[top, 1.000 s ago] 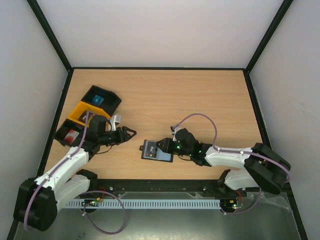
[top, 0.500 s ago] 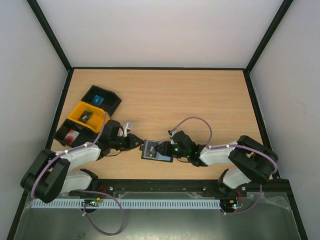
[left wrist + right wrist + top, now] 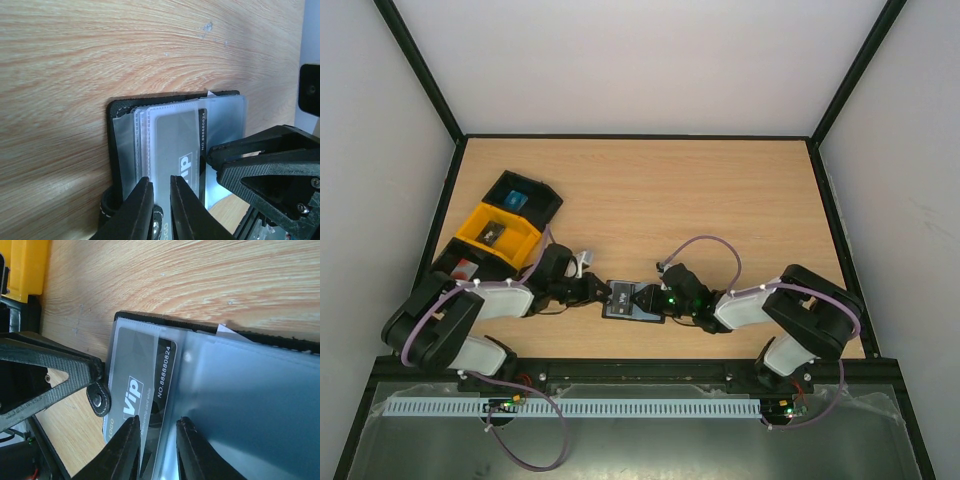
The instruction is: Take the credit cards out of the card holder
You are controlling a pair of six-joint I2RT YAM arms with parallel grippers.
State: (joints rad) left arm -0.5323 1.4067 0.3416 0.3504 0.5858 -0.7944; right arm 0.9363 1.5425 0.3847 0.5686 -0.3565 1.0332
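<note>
Card holder (image 3: 632, 300) lies open and flat on the worktop (image 3: 720, 200), near the front edge, between the 2 arms. Clear sleeves are fanned out over the black cover.

1 grey VIP card (image 3: 140, 380) is in a sleeve, printed NO.888880824, not out yet.

Left gripper (image 3: 160, 187) is at the holder's left edge, beside the snap tab (image 3: 98, 398). Jaws are almost together with the edge of the sleeve stack between them. Cannot tell whether they are clenched, or whether card or sleeve sits in the gap.

Right gripper (image 3: 157, 445) comes in from the opposite side. Jaws are narrow but not yet grasping a clear sleeve leaf of the holder, fingertips right at the VIP card's long edge.

3 trays sit in a row at the left edge of the worktop, well apart from the holder:
- far black tray (image 3: 542, 207): blue card (image 3: 516, 199)
- yellow tray (image 3: 475, 222): dark grey card (image 3: 492, 234)
- near black tray (image 3: 445, 262): red card (image 3: 463, 268), partly hidden by the left arm
</note>
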